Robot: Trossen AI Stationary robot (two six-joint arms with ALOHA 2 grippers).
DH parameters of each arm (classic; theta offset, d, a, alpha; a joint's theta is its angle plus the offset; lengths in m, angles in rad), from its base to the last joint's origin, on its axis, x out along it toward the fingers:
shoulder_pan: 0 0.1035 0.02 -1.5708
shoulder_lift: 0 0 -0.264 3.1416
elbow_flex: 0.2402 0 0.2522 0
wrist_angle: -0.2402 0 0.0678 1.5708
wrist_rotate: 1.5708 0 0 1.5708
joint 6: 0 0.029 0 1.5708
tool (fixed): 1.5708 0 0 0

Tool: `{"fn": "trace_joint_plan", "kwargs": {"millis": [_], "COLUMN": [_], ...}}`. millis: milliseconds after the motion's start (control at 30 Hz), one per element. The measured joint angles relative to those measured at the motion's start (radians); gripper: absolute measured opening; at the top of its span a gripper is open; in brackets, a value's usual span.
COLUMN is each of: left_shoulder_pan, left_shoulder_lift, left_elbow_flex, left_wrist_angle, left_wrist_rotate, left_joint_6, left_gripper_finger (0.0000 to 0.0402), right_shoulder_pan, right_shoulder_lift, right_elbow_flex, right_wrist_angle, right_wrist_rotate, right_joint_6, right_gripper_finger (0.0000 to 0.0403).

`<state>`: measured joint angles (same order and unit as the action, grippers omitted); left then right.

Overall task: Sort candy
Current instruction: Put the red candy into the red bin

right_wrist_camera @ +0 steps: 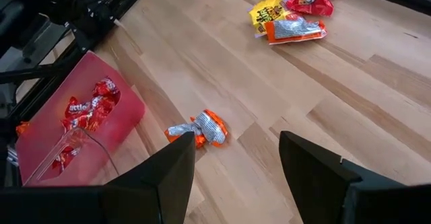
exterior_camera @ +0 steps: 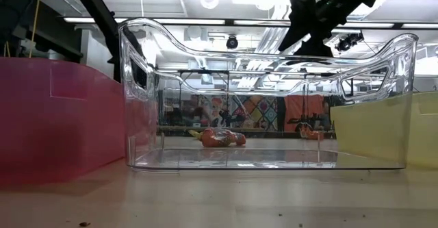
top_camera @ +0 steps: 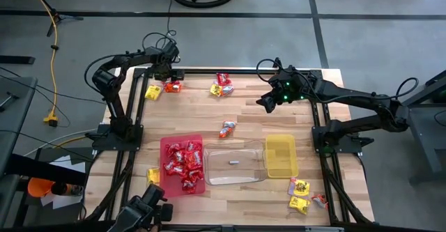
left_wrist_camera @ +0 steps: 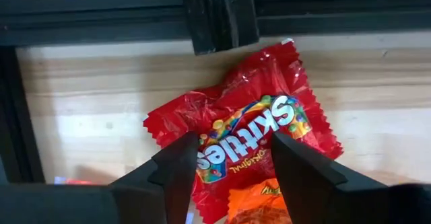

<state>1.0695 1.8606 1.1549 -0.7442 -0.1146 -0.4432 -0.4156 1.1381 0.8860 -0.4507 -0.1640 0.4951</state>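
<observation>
Red tray [top_camera: 164,147] holds red candy [top_camera: 183,165] — clear tray [top_camera: 252,177], yellow tray [top_camera: 280,171] bare.

Robotics lab: framed table [top_camera: 279,113], floor cables [top_camera: 52,23]

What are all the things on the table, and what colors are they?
red tray: one, red, near-left of the table, full of red candy packets
clear tray: one, see-through, middle, between the other two trays
yellow tray: one, yellow, right of the clear tray
loose candy: red, yellow and orange; clusters at the far left, far middle and near right; one orange packet mid-table; one yellow packet left of the red tray
left pincer: open, over a red Skittles packet at the far-left edge
right pincer: open, above the table's far-right part
</observation>
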Motion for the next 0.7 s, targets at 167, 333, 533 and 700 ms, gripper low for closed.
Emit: {"fn": "trace_joint_plan", "kwargs": {"millis": [167,333,533,700], "left_shoulder_pan": [-0.006,-0.024,-0.030,-0.024], "left_shoulder_lift": [-0.003,-0.007,-0.085,-0.220], "left_elbow_flex": [-0.015,-0.028,-0.036,-0.034], "left_wrist_angle": [-0.018,-0.012,-0.010,0.002], "left_wrist_rotate": [-0.004,0.008,0.045,0.039], "left_joint_6": [0.026,0.037,0.095,0.132], "left_gripper_finger": [0.0088,0.0012,0.0000,0.0000], "right_shoulder_pan": [0.008,0.034,0.068,0.078], "right_shoulder_lift": [0.000,0.000,0.000,0.000], "right_elbow_flex": [0.000,0.000,0.000,0.000], "right_wrist_angle": [0.000,0.000,-0.001,-0.001], "right_wrist_rotate": [0.003,0.003,0.033,0.052], "right_joint_6": [0.003,0.003,-0.002,-0.004], "right_gripper_finger": [0.0211,0.0211,0.0211,0.0211]}}
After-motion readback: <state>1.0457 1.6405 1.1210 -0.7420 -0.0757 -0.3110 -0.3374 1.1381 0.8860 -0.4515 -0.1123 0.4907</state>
